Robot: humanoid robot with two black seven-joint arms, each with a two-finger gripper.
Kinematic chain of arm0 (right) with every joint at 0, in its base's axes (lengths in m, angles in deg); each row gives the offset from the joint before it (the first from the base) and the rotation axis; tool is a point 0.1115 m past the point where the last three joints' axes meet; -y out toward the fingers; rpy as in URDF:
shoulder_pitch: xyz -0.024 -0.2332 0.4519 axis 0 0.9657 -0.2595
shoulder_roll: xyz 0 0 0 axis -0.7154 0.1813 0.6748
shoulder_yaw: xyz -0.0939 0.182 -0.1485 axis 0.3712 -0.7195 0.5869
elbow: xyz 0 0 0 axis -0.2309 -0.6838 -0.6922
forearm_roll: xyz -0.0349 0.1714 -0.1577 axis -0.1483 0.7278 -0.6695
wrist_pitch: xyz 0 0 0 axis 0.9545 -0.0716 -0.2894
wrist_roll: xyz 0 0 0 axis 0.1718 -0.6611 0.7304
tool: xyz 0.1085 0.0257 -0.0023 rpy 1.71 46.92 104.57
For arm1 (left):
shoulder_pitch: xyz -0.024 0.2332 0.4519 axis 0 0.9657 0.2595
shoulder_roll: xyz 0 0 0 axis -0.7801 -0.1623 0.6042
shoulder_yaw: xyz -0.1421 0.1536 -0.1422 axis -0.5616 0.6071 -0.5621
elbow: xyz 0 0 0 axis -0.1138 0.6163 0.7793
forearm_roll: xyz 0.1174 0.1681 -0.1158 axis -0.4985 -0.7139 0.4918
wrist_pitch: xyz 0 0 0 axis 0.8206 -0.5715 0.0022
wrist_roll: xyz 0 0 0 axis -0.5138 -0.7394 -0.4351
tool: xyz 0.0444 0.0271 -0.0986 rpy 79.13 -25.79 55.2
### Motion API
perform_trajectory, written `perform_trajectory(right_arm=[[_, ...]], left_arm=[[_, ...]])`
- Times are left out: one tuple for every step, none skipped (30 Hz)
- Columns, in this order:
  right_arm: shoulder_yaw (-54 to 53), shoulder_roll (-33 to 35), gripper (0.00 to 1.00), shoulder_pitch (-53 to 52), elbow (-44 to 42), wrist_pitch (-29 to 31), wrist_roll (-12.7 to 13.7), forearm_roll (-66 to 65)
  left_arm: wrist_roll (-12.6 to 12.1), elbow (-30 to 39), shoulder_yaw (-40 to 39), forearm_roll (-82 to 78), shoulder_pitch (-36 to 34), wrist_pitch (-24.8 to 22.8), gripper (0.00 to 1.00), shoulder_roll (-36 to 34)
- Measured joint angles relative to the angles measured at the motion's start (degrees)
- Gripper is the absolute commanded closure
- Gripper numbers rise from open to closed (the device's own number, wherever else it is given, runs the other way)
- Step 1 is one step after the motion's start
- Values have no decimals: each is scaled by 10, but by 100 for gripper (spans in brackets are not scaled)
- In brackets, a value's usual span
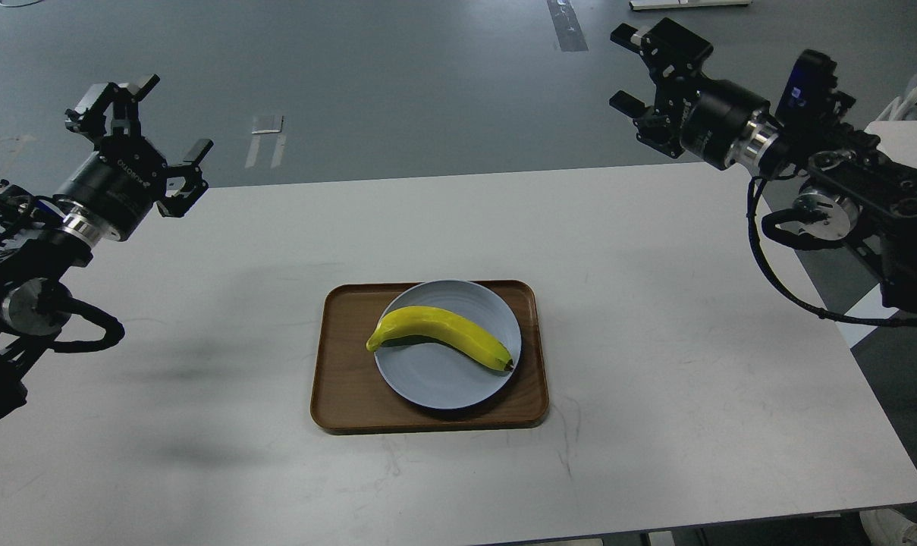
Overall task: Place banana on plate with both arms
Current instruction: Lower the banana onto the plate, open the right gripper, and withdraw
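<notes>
The banana (441, 334) lies on the plate (443, 379), a smooth, curved, bright yellow fruit. Its greenish stem end juts just past the plate's left rim, and its small dark tip sits near the right rim. The plate is round, shallow and pale blue-grey, with a matte surface and faint rings. It rests inside a rectangular brown tray (344, 394) with wood grain, rounded corners and a low raised lip, toward the tray's right side.

The tray stands near the middle of the white tabletop (655, 379), whose flat surface shows faint scuffs and soft shadows.

Both arms are black with silver wrist rings and loose cables, raised well apart from the tray. The left claw (141, 125) hangs over the tabletop's back edge, on the left, its fingers spread wide and holding nothing. The right claw (631, 68) is beyond the back edge, above the grey floor (397, 83), also spread wide and empty.
</notes>
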Motion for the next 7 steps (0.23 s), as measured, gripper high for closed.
perform_trajectory(right_arm=[[-14,1,0,22,0,0,0,14],[-32,1,0,43,1,0,0,26],[-49,1,0,59,1,0,0,37],[-59,1,0,77,1,0,0,44],[-75,-1,0,92,1,0,0,48],[-90,-3,0,108,0,0,0,51],[-101,-5,0,120,0,0,0,52]], left_arm=[[0,-1,0,-1,0,0,2,5],[0,-2,0,-1,0,0,2,9],[0,-2,0,-2,0,0,2,13],[0,-3,1,-2,0,0,2,16],[0,-3,1,-3,0,0,2,19],[0,-3,1,-3,0,0,2,22],[0,-3,1,-3,0,0,2,24]])
